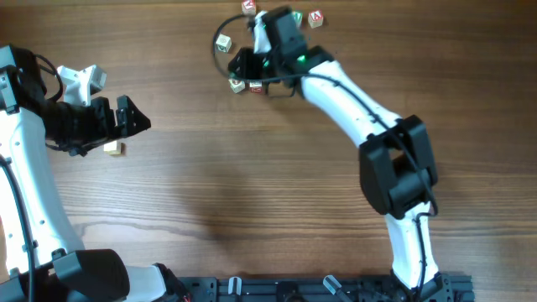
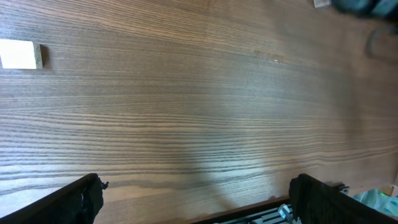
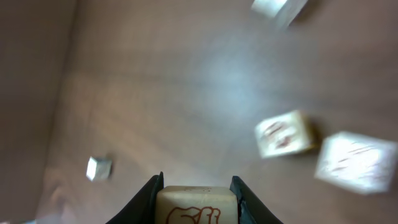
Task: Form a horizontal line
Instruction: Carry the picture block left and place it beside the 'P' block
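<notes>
Sitting between right gripper (image 3: 196, 185) jaws: red-marked cube (image 3: 196, 210).

Place: a robotics lab bench, as far as my feeds let me judge.
Arms: a white-and-black left arm (image 1: 25, 168) and right arm (image 1: 352, 105), bare joints and housings showing.
Mount: I see a black rail (image 1: 336, 289) along the near table edge, with the right arm rising from it.
Surface: one plain wood-grain table (image 1: 210, 193) fills all three of my views.
Wiring: a loose black cable (image 1: 220, 42) loops at the right wrist, beside a green light (image 1: 298, 59).
Props: small wooden letter cubes (image 1: 315, 18) (test pieces, not tools or goods), with one cube (image 3: 196, 202) pinched in the right gripper (image 3: 197, 180).
</notes>
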